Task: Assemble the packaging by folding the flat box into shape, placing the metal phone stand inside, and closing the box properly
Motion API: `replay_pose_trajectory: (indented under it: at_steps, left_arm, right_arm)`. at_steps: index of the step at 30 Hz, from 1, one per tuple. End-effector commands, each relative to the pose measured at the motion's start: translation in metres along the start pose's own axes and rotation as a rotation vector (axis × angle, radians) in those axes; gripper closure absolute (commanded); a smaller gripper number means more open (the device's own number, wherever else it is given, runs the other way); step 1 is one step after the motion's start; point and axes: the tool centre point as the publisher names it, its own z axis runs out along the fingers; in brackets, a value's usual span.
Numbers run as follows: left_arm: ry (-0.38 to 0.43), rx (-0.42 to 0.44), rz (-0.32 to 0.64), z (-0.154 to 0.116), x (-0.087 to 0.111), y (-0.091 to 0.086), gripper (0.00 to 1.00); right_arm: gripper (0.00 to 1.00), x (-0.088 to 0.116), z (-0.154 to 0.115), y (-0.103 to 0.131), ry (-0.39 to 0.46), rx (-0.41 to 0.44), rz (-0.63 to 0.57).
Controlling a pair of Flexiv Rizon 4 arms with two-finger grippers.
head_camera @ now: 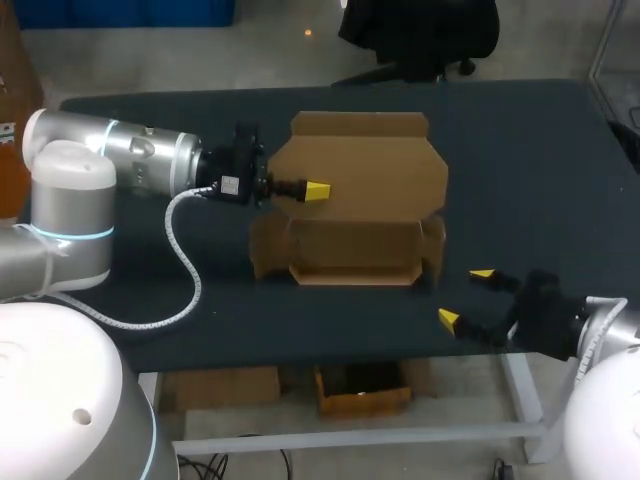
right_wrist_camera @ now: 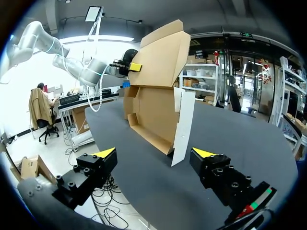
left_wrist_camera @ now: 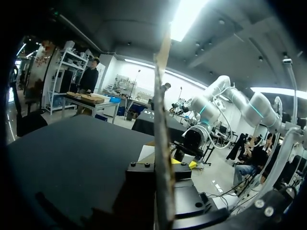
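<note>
left tool: The left tool comes in from the left side and is clamped on the left edge of the lid panel. In the left wrist view you can see the cardboard edge-on, pinched between the two finger blocks.

cardboard box: The cardboard box sits about mid tabletop and I'd call it half built. The tray part has its walls folded up. The lid panel is wide open behind it, held up at a slant going by the right wrist view. One end flap sticks out loose on the side nearest the right tool.

right tool: The right tool has its fingers spread apart with nothing in them. It's near the front right of the tabletop, a bit off the box's right corner and not touching it.

metal phone stand: Can't spot it in any view, and the tray looks empty as far as I can see.

done so far: Folding is mostly there, I reckon, with the tray shaped.

left to do: Tuck in that loose flap, put the stand in, then fold the lid down and close it. So roughly a third of the way, I'd guess.
</note>
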Motion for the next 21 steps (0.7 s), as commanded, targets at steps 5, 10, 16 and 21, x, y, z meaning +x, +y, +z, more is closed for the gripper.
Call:
replay_pose_trajectory:
  at_steps: [5,10,16,21]
  left_arm:
    - [-0.007,0.006,0.001,-0.0008,0.0007,0.0066,1.0]
    - [-0.01,0.01,0.005,-0.0006,0.0014,0.0084,1.0]
    - [-0.011,0.007,0.008,-0.0006,0.0017,0.0092,1.0]
    - [-0.016,0.003,0.015,-0.0011,0.0022,0.0096,1.0]
  right_arm:
    - [0.0,0.0,0.0016,0.0013,0.0,0.005,-0.001]
    - [0.0,-0.0001,0.0021,0.002,0.001,0.005,-0.003]
    - [0.0,-0.0001,0.0025,0.0031,0.002,0.006,-0.006]
    - [0.0,0.0001,0.003,0.0036,0.002,0.008,-0.007]
